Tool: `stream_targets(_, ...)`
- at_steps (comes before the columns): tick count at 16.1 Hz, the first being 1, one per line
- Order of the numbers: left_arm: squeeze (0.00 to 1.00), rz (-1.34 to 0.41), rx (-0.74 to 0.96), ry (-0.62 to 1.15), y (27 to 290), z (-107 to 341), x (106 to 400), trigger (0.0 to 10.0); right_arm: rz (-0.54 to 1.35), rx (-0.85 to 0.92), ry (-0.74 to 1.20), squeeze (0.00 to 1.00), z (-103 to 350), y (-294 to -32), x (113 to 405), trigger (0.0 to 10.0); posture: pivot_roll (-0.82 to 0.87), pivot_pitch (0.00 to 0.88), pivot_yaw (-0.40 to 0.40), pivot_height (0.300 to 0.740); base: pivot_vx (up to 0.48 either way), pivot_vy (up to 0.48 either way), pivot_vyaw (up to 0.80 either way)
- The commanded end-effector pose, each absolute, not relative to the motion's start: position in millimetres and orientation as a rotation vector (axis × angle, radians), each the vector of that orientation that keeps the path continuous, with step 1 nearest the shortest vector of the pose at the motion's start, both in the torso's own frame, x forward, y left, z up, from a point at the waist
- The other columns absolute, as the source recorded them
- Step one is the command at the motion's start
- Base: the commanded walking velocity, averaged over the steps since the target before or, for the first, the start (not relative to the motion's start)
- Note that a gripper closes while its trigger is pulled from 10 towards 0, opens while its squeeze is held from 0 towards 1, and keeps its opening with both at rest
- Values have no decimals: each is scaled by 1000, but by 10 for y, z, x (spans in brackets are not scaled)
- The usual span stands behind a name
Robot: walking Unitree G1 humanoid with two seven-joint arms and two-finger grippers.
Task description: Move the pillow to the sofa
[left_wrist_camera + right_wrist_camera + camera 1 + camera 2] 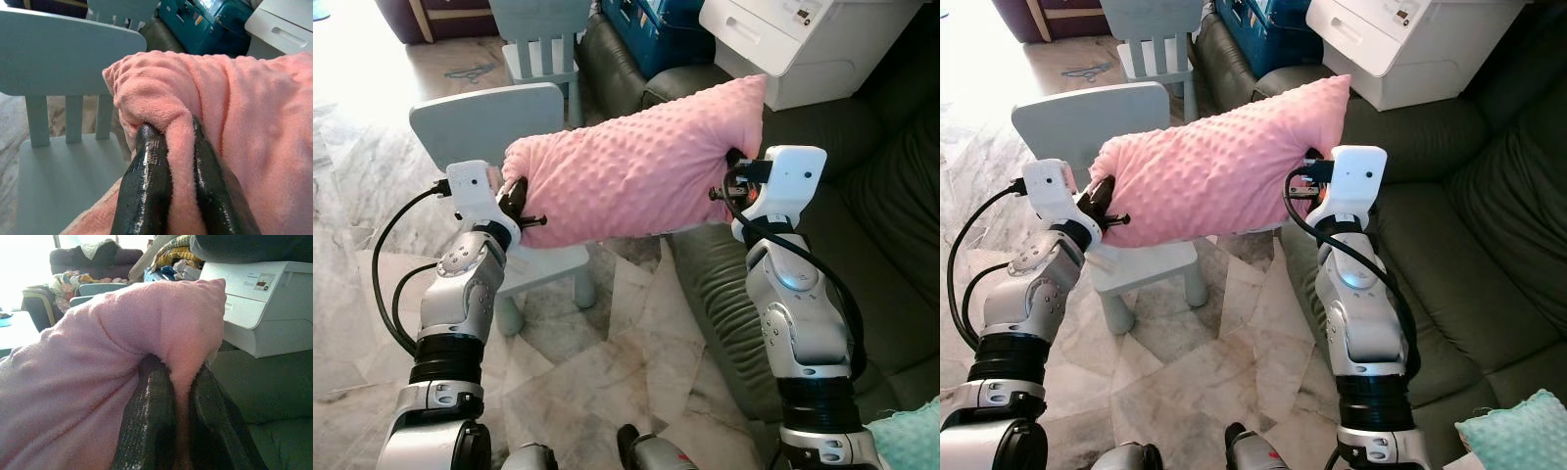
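Marble floor tiles [607, 362] in grey and cream cover the lower and left part of the head views; a dark green sofa [891, 245] fills the right side, from 1 o'clock down to 5 o'clock.

1. Task object. The pink pillow [636, 166], with a dotted plush surface, is held in the air at the centre of the head views. It hangs between both arms, tilted, with its higher end toward 1 o'clock. It is above the pale blue child's chair [489, 122] and the near edge of the sofa, and touches neither.

2. Left gripper [171, 147]. It is at 9 o'clock of the pillow. Both black fingers [146, 181] are closed tightly on a fold of pillow fabric, which bulges between them.

3. Right gripper [181, 382]. It is at 3 o'clock of the pillow, at the higher end. Its fingers [151, 421] are narrow and pinch a ridge of pillow fabric between them.

4. Surroundings.
- A white printer [803, 44] sits on the sofa at 1 o'clock, behind the pillow.
- A blue suitcase [646, 34] stands at 12 o'clock, beside the printer.
- A second pale blue chair [543, 44] stands at 11 o'clock, beyond the first.
- A teal cushion [1518, 436] lies on the sofa at 5 o'clock.
- Black cables [386, 274] loop beside the left arm.
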State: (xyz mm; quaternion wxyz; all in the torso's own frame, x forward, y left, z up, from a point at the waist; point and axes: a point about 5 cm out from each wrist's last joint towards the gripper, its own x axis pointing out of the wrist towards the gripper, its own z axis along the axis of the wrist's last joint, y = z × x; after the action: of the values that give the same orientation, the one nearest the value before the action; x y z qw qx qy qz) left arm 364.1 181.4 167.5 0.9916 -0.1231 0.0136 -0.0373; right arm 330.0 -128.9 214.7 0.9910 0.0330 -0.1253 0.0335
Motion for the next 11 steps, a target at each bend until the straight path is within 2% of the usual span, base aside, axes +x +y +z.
stream_targets(1,0,-71,-261,14,1824,1724,3666,10000,46,71,-274,0,2200,-1335,3293,10000,-139,175,-53,740,0,0,-781)
stream_targets(3,0,-68,-261,19,1834,1720,3670,10000,49,70,-279,0,2205,-1333,3291,10000,-140,175,-54,740,0,0,-781)
stream_targets(5,0,-67,-261,21,1840,1717,3671,10000,52,62,-286,0,2212,-1327,3285,10000,-140,176,-54,740,0,0,0)
stream_targets(11,0,-69,-256,38,1845,1700,3684,10000,55,61,-289,0,2213,-1321,3277,10000,-141,175,-52,740,0,480,0)
